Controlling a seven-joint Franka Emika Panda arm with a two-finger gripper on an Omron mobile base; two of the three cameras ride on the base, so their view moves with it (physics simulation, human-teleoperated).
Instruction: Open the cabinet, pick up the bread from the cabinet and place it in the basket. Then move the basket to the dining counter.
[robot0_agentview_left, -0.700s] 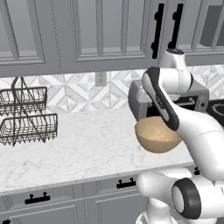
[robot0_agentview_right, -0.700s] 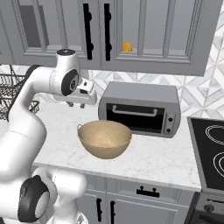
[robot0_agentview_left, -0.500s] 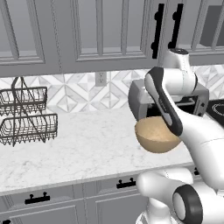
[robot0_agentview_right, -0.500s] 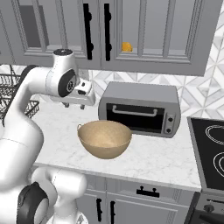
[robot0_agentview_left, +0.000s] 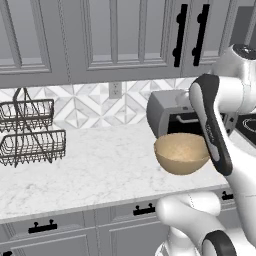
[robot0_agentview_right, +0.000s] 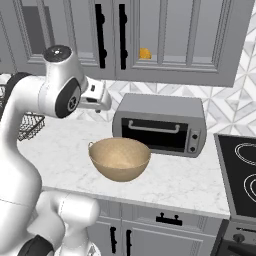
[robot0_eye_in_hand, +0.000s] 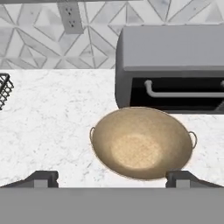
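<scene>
White arm has swung slightly rightward above the basket (robot0_agentview_right: 120, 159).

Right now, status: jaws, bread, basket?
Gripper open, holding nothing, above the basket. Cabinet doors shut, bread seen inside. Basket empty on the counter, toaster oven right behind it.

Shut cabinet (robot0_agentview_right: 170, 35) doors bar the bread (robot0_agentview_right: 145, 53); toaster oven (robot0_agentview_right: 161, 124) crowds below.
</scene>
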